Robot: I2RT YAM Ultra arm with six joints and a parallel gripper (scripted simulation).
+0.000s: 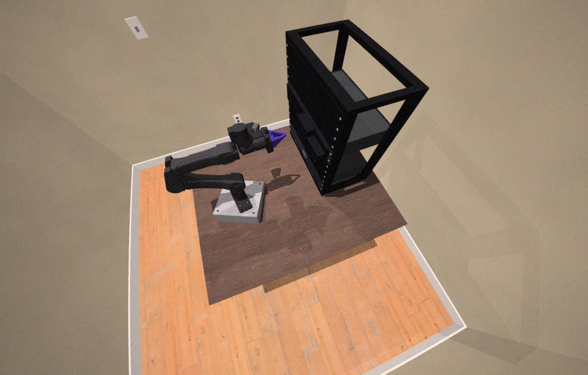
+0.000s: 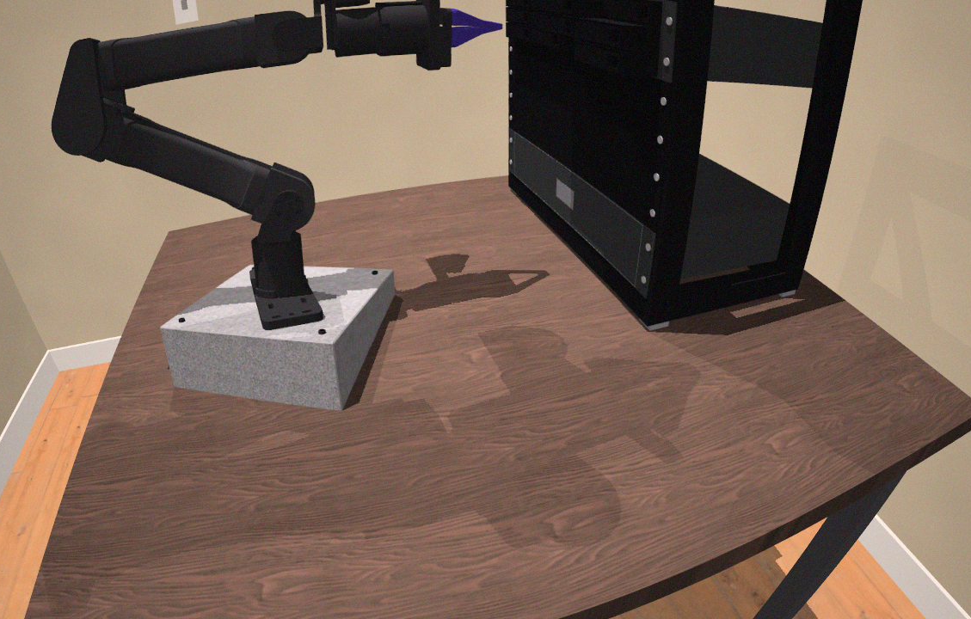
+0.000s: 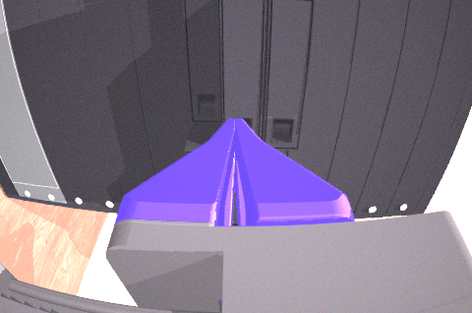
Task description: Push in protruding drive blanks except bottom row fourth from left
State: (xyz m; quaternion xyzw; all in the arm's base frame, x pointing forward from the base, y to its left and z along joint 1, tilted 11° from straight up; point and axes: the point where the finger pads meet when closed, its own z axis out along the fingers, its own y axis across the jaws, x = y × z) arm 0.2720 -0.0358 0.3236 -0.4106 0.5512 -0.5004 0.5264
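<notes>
The black open-frame rack [image 1: 389,98] [image 2: 677,192] stands at the back right of the table, its front facing the arm. Two drive blanks [image 1: 307,122] [image 1: 318,142] stick out of its front in the top view. My gripper [image 1: 282,136] [image 2: 494,25] [image 3: 235,131] is shut and empty, its purple fingers pressed into one point. It is about halfway up the front, near its left edge, with the tip just short of the rack. In the wrist view the tip is at the near end of a middle blank [image 3: 243,51], with blanks [image 3: 204,51] [image 3: 289,57] on either side.
The arm's grey base block [image 1: 240,205] [image 2: 273,361] sits on the dark wooden table [image 1: 286,242] [image 2: 550,462]. A grey panel [image 2: 588,211] fills the bottom of the rack's front. The walls are close behind the rack.
</notes>
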